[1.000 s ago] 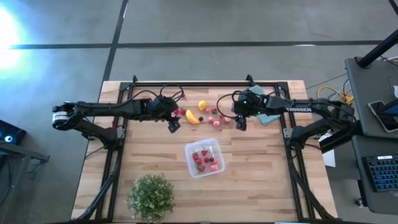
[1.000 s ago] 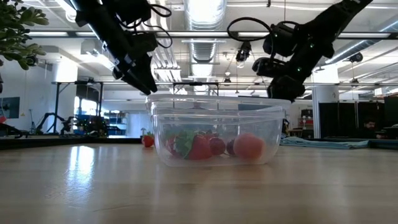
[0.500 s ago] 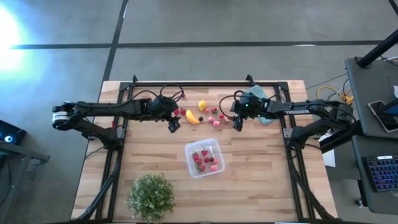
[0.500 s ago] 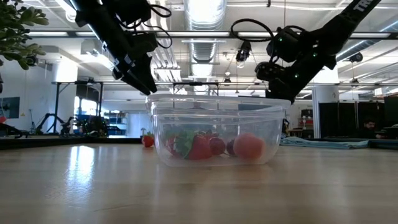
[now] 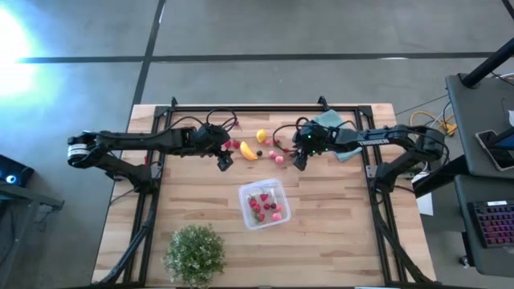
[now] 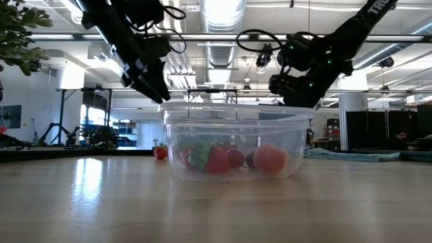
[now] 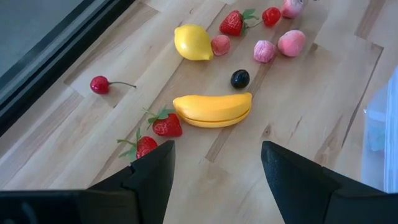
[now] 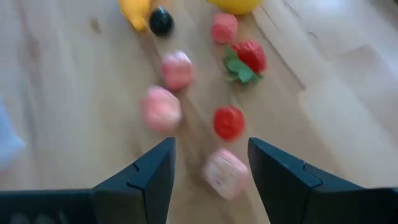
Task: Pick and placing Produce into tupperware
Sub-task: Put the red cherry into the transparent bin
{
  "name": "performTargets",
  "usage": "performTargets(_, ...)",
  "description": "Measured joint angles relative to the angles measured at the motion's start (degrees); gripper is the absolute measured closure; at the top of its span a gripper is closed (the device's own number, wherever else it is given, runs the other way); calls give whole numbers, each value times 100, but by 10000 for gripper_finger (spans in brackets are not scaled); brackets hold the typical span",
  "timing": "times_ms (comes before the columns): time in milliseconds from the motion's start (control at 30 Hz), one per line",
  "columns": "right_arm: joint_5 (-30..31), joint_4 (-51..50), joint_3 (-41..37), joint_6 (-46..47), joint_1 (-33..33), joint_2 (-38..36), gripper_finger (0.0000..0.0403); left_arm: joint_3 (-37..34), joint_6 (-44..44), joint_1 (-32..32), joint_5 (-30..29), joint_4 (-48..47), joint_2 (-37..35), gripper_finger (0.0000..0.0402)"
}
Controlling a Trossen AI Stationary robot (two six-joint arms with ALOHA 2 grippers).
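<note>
Tupperware [image 5: 263,204] holds red, pink berries [image 5: 259,205].

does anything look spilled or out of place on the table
Nothing looks damaged or spilled. Loose produce, including a banana, a lemon and berries, lies scattered on the wood, apart from the tupperware, which already holds a few red pieces. Both claws hover open and empty.

arms: two, dark, slender jointed links | cables: black loops seen at both wrists | marking: white lettering on right arm's forearm link | left arm: pale ring noted at its elbow joint | left gripper [image 7: 214,171]: two broad black matte fingers | right gripper [image 8: 208,165]: same black angular fingers
</note>
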Motion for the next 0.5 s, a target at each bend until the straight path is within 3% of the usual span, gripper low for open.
performTargets(133,287,-319,-6,-432,-7,85,209,-2,4,0,0,0,0,178)
performTargets(300,-63,-370,-13,-831,68,285,209,-6,6,0,-1,0,0,178)
performTargets(500,-52,-309,-15,-823,74,563,209,-12,8,0,-1,2,0,178)
